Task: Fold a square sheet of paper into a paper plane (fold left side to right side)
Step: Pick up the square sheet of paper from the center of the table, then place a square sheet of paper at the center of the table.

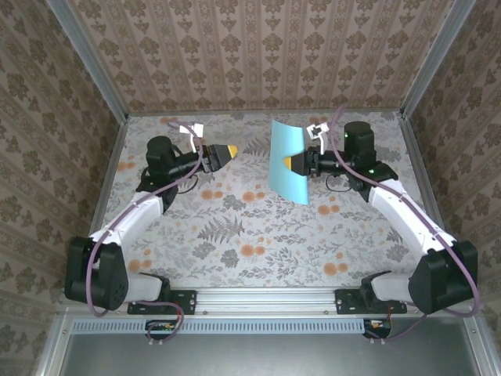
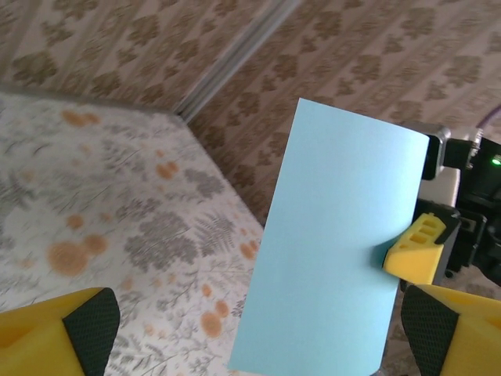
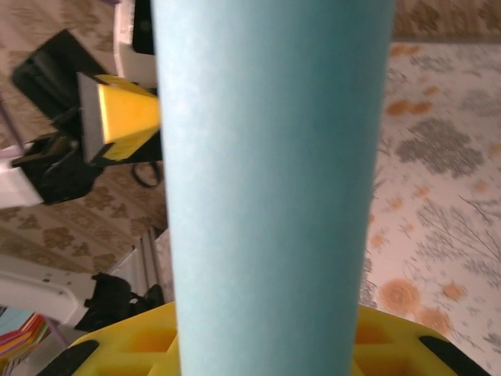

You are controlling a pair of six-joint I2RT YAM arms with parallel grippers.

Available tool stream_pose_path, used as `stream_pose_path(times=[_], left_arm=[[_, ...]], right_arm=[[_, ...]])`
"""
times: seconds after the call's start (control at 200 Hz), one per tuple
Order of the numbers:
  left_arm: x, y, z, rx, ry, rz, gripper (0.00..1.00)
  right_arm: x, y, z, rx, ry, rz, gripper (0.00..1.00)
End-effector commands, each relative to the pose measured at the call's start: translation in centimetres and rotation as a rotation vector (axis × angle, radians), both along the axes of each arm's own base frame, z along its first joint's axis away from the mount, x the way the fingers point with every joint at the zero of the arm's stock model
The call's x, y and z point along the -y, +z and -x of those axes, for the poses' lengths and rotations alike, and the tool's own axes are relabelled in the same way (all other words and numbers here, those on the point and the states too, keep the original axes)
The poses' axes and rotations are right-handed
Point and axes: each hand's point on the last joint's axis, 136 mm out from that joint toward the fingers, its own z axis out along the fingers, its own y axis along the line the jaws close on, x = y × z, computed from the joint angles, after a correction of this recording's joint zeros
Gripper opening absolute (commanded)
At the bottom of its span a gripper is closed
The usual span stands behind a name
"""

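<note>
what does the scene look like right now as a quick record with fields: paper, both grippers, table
paper: cyan-blue sheet of paper, upright in the air, slightly curved
right gripper: right gripper shut on the sheet, at the edge nearest its own arm, about mid height
left gripper: left gripper open, to the left of the sheet, not touching it
table: floral tabletop, the sheet held off it
plane: not yet a pointed dart
</note>
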Motion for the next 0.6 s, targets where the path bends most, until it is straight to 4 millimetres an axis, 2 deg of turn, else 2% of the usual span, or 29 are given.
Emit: stream_pose_path(times=[0.0, 0.11, 0.305, 0.565, 0.595], left_arm=[[0.6, 4.6, 2.3, 0.155, -0.112, 0.06, 0.97], [1.6, 5.9, 3.6, 0.198, -0.178, 0.066, 0.98], [3.8, 6.7, 5.3, 0.235, -0.277, 0.059, 0.99], [5.5, 7.3, 6.4, 0.256, -0.354, 0.063, 0.99], [6.3, 7.4, 7.3, 0.258, -0.387, 0.065, 0.98]], right_arm=[[-0.6, 3.9, 2.7, 0.122, 0.144, -0.059, 0.32], [-0.8, 6.3, 4.1, 0.171, 0.202, -0.091, 0.32], [-1.1, 9.4, 5.9, 0.24, 0.253, -0.133, 0.32], [-1.9, 10.6, 6.7, 0.262, 0.292, -0.154, 0.32], [-2.0, 10.7, 6.7, 0.262, 0.296, -0.157, 0.32]])
